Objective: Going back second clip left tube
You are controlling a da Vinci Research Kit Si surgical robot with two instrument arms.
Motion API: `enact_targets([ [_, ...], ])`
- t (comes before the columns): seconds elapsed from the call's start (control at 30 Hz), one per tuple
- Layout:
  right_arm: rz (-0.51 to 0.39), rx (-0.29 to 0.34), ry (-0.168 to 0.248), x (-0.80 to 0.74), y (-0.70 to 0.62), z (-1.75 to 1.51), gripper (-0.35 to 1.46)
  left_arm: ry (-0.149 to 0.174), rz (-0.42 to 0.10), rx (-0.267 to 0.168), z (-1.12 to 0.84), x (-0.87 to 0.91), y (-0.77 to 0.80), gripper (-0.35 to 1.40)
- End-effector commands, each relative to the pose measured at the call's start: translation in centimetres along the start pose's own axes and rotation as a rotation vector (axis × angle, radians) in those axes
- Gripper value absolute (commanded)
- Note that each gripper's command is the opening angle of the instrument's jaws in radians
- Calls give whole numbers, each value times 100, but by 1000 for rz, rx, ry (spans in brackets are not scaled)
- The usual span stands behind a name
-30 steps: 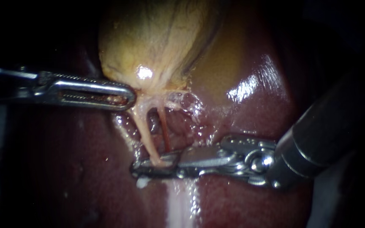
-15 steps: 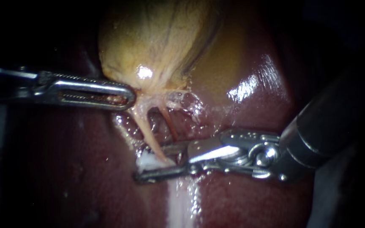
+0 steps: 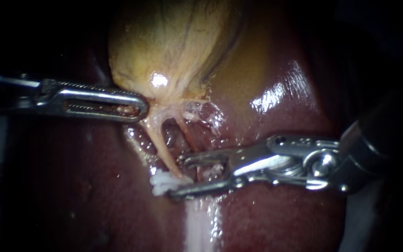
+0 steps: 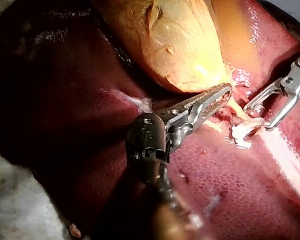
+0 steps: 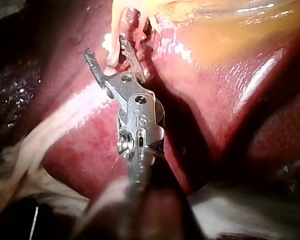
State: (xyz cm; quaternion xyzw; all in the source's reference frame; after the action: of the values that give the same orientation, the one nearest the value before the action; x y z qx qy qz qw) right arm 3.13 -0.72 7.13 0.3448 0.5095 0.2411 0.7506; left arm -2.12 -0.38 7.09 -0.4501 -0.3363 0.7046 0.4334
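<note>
The yellow gallbladder (image 3: 173, 51) lies on the dark red liver (image 3: 281, 219). From its neck two tubes run down: the pale left tube (image 3: 160, 142) and the thin reddish right tube (image 3: 185, 133). A white clip (image 3: 163, 182) sits across the left tube's lower end. My right instrument (image 3: 178, 177) has its jaws open just right of the clip, the lower jaw's tip against it. My left instrument (image 3: 138, 107) is shut on tissue at the gallbladder's neck, holding it to the left. The left wrist view shows the clip (image 4: 242, 131) beside the right instrument's (image 4: 257, 117) open jaws.
A pale whitish band (image 3: 201, 224) runs down the liver below the clip. Shiny wet liver (image 3: 281, 93) rises to the right of the gallbladder. In the right wrist view, the right instrument (image 5: 107, 47) points at the tubes, with pale fatty tissue (image 5: 30, 150) beside its shaft.
The right instrument's jaws, around the left tube's lower end a second ago, have opened and drawn back to the right. The white clip now shows on the tube. The left instrument stayed put.
</note>
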Motion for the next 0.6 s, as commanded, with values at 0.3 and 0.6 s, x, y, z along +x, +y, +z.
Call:
enact_targets([
  [0.3, -154, 6, 2, 24, -5, -62, 49, 1, -1, 2, 0, 0, -2, -35],
  [0.6, -210, 4, 4, 37, -4, -98, 49, 1, -1, 2, 1, 0, -4, -35],
])
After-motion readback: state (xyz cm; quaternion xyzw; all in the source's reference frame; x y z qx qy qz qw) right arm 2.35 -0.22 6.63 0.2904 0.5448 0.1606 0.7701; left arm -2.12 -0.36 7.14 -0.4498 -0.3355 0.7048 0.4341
